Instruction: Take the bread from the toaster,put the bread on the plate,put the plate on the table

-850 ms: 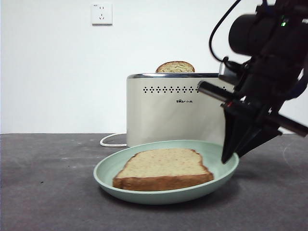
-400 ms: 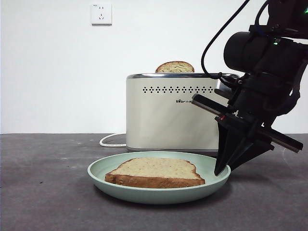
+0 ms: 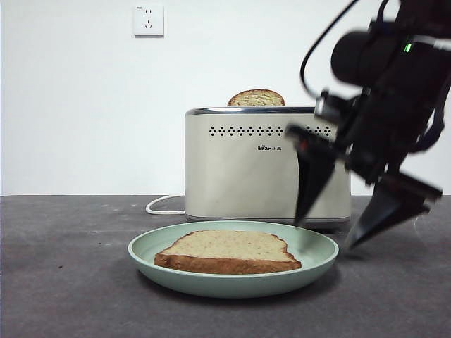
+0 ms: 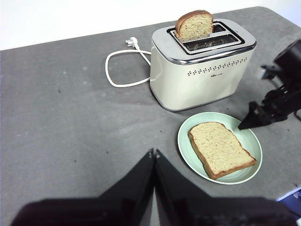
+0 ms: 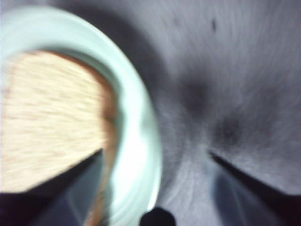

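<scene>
The mint-green plate (image 3: pixel 232 285) lies flat on the table (image 3: pixel 70 282) in front of the toaster (image 3: pixel 239 176). One slice of bread (image 3: pixel 229 250) rests on the plate. Another slice (image 3: pixel 256 98) stands up out of the toaster's slot. My right gripper (image 3: pixel 325 232) is open, with one jaw over the plate's right rim and the other outside it, touching nothing. Its wrist view is blurred but shows the plate rim (image 5: pixel 136 141) and the bread (image 5: pixel 51 117) between spread jaws. Far from the plate (image 4: pixel 247 141), my left gripper (image 4: pixel 154 153) hangs shut and empty above the table.
The toaster's white cord (image 4: pixel 123 70) loops on the table to its left. A wall socket (image 3: pixel 149 20) sits high on the white wall. A pale blue thing (image 4: pixel 291 195) shows at the table's edge past the plate.
The plate with the bread came down onto the table a little further left. The right gripper then opened and let go of the plate's right rim.
</scene>
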`<state>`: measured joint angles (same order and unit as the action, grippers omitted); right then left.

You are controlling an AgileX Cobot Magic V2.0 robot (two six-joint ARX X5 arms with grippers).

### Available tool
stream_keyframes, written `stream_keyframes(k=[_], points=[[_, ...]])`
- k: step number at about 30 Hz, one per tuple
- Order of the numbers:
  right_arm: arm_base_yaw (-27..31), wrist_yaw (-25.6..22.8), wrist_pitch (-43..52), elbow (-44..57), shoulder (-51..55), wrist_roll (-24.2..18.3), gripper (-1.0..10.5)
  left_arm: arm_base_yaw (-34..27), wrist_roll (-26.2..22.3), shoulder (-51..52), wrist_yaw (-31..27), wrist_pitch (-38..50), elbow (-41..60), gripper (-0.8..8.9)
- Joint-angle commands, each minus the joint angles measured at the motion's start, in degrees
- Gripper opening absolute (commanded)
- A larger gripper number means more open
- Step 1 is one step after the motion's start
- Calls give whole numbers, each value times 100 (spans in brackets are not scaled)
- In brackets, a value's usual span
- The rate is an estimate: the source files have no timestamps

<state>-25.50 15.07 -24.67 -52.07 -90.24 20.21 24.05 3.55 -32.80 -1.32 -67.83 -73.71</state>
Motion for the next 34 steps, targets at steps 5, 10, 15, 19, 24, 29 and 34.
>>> stream_keyframes(k=[5,10,15,19,24,29,34], points=[[-127,98,-575,24,1453,-542,473,-15,-61,26,11,22,17,-8],[-420,542,-1226,24,2688,-787,471,-15,-63,26,11,22,17,-8],[-885,597,-1770,24,3727,-811,461,-15,-63,26,11,7,17,-8],[-1246,590,-2212,24,4395,-804,254,-15,-61,26,13,-2,17,-8],[-1491,599,-2492,24,4900,-826,-12,-15,-59,26,13,-13,17,-8],[-1502,599,-2559,24,5051,-824,-12,-15,-59,26,11,-103,17,-8],[-1502,595,-2579,24,5040,-824,-12,-15,-59,26,11,-142,17,-8]])
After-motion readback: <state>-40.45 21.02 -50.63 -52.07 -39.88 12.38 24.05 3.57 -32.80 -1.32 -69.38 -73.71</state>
